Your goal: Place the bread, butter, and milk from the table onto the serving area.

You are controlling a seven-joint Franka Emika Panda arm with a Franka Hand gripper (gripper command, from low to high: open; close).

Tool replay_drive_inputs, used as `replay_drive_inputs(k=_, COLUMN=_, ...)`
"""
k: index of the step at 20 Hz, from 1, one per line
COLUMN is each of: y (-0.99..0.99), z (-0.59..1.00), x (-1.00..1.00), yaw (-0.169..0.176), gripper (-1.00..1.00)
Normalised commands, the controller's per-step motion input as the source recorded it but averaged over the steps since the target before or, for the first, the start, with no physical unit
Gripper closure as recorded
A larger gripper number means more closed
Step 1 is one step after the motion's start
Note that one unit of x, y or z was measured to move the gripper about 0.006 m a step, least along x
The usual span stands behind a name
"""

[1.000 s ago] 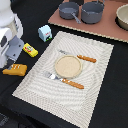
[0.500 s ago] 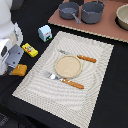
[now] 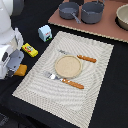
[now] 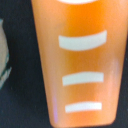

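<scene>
bread (image 3: 21,70) mostly hidden, gripper fingers unseen

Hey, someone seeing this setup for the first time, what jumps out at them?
The big cream placemat mid-table with a round tan plate and orange-handled cutlery. In the wrist view, the orange bread fills the picture; in the exterior view, the white arm covers most of it at the left edge.
</scene>
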Motion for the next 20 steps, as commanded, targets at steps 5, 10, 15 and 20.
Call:
replay_drive_inputs(k=5, y=-0.03, z=-0.03, x=0.05, yaw=0.000, gripper=1.00)
replay_drive_inputs(k=10, y=-0.03, z=0.00, x=0.05, yaw=0.000, gripper=1.00)
replay_drive_inputs(k=15, y=0.00, z=0.05, x=0.06, yaw=0.000, gripper=1.00)
replay_drive_inputs(k=20, y=0.07, z=0.91, x=-0.03, yaw=-0.011, gripper=1.00)
